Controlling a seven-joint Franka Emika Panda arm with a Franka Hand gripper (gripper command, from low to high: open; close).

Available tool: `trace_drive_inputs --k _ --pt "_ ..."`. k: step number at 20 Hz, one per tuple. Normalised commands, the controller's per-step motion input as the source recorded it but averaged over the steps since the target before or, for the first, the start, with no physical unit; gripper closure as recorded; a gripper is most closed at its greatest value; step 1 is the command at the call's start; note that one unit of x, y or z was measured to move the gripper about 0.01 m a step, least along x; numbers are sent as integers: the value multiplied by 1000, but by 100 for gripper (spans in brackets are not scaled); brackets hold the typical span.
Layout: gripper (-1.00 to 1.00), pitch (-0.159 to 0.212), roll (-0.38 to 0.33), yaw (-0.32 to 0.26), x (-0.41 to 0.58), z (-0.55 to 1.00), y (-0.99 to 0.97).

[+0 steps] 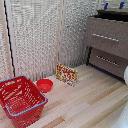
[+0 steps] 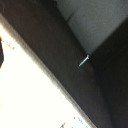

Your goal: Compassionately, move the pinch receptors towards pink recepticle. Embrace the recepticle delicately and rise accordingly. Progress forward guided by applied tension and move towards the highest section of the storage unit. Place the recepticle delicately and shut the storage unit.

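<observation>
unfortunately, gripper state indiscernible

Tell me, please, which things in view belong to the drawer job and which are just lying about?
Job: storage unit, its silver handles. The pink cup is not visible; the gripper fingers are.

Lying about: red mesh basket, red bowl, printed packet.

storage unit (image 1: 107,42) cut by frame edge | wrist view blurry | only tool tips seen

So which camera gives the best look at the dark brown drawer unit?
The exterior view: the drawer unit stands at that view's right, both silver bar handles visible. The wrist view shows only dark blurry surfaces, a bright white area and a small silver piece, too close to identify as the unit.
</observation>
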Motion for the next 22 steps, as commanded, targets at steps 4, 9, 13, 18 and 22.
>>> trace_drive_inputs --k 4,9,13,18,22 --pt "-100 0 -209 136 -153 0 236" --pt "-100 0 -356 60 -186 -36 242" --pt "-100 -3 -375 38 -214 -95 229" --pt "-100 0 -375 35 -274 -183 267" --pt "-100 45 -363 37 -339 -269 331"
